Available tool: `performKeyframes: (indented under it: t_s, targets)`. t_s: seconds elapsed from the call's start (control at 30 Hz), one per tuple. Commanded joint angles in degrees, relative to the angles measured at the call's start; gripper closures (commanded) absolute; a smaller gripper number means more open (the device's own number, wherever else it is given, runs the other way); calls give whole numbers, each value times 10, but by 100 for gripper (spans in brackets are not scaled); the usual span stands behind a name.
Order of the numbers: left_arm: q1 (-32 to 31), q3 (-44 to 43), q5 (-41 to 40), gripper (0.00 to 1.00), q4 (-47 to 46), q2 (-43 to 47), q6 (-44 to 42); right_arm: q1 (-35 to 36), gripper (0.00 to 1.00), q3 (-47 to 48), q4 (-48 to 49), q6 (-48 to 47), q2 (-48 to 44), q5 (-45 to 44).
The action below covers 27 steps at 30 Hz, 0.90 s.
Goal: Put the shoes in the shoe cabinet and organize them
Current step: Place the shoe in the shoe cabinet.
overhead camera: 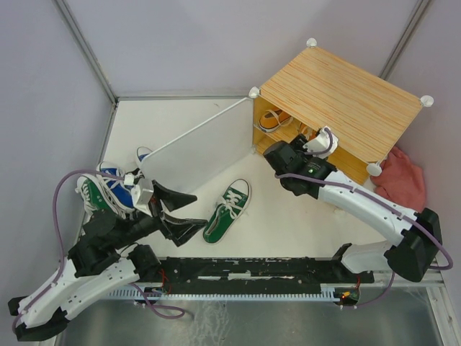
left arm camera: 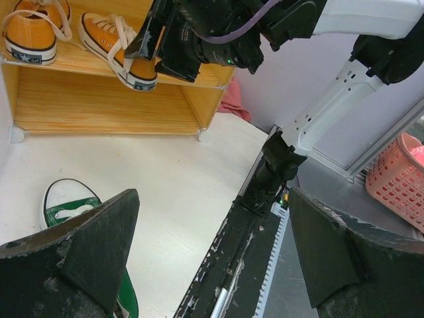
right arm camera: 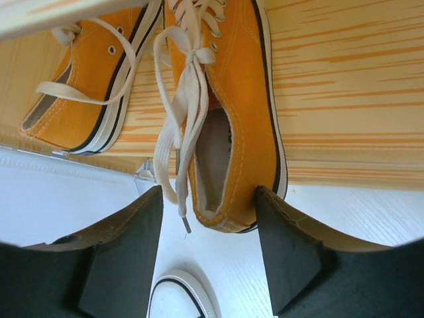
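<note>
The left arm (overhead camera: 68,285) lies low, angled forward and to the right. The left gripper (left arm camera: 213,199) is spread wide and holds nothing. The right arm (overhead camera: 360,205) stretches forward and to the left. The right gripper (right arm camera: 209,199) has its jaws parted, apparently clamping nothing.

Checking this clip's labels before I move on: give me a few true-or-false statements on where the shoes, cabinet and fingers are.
1. The cabinet door is shut. False: it stands swung open.
2. Two orange shoes sit on the cabinet's inner shelf. True.
3. A green shoe lies on the table in front of the cabinet. True.
4. The left fingers grip that green shoe. False: they are open and empty.
</note>
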<state>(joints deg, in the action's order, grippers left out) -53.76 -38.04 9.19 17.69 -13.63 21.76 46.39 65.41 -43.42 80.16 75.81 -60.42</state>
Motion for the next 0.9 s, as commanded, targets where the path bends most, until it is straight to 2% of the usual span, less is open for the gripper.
performKeyframes:
  t_s: [0.0, 0.2, 0.33, 0.47, 0.57, 0.7, 0.87]
  targets:
    - [0, -24, 7, 1, -7, -34, -9, 3, 34, 31, 35, -72, -23, 48]
    - [0, -30, 30, 1, -30, -83, -7, 20, 27, 37, 53, -183, -69, 110]
    - [0, -36, 41, 1, -68, -132, -17, 24, 28, 71, 45, -330, -74, 191]
    - [0, -57, 62, 1, -97, -206, -27, 31, 28, 92, 43, -437, -105, 276]
    - [-1, -84, 74, 1, -122, -285, -29, 32, 28, 106, 35, -467, -156, 293]
    - [-11, -126, 22, 1, -159, -391, -51, 32, 27, 152, 23, -516, -219, 302]
    - [-60, -165, -93, 1, -254, -518, -103, 32, 23, 259, -52, -572, -214, 287]
